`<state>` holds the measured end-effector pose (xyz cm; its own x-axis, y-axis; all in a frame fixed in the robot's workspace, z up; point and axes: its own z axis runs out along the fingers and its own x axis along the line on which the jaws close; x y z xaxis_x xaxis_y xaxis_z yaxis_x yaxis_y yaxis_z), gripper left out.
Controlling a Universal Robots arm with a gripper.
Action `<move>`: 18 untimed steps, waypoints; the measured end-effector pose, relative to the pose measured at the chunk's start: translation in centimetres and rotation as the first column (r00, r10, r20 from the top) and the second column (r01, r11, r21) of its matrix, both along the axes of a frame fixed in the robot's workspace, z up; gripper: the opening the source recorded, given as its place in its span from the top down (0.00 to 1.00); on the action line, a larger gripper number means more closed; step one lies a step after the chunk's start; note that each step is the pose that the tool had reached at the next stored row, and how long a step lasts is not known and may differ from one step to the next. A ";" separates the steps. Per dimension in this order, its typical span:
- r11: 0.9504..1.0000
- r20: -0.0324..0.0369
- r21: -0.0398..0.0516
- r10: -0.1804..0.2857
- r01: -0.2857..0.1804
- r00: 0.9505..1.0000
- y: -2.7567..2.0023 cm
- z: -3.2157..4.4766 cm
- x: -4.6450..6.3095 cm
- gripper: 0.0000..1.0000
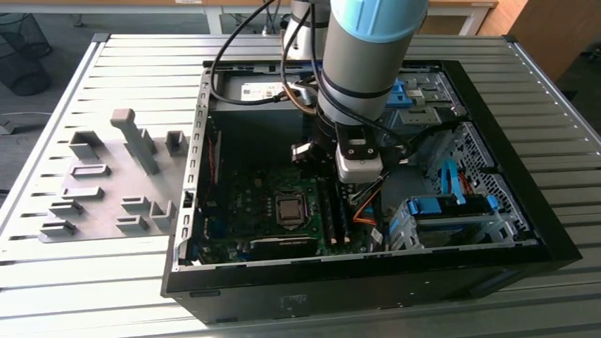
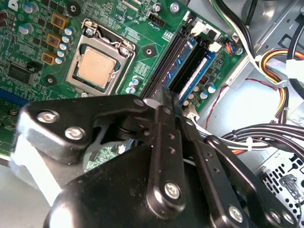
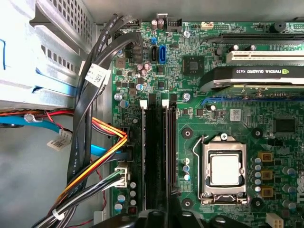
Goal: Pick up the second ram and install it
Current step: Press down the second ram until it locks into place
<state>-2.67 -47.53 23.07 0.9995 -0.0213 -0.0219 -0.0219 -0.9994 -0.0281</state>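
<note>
Gripper [image 1: 358, 184] hung low over the memory slots [image 3: 159, 152] beside the processor [image 3: 224, 169]. Jaws drawn together, apparently pressing one end of the second ram [image 2: 167, 92] on edge in its slot — not yet seated, judging by this.

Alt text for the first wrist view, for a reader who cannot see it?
Top-down look at a green motherboard inside a computer case, with dark memory slots running beside the bare CPU in its socket. Orange and black cables cross on the other side of the slots.
</note>
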 end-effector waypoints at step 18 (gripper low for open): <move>1.000 0.000 0.000 0.000 0.000 1.000 -0.06 -0.13 0.0 0.70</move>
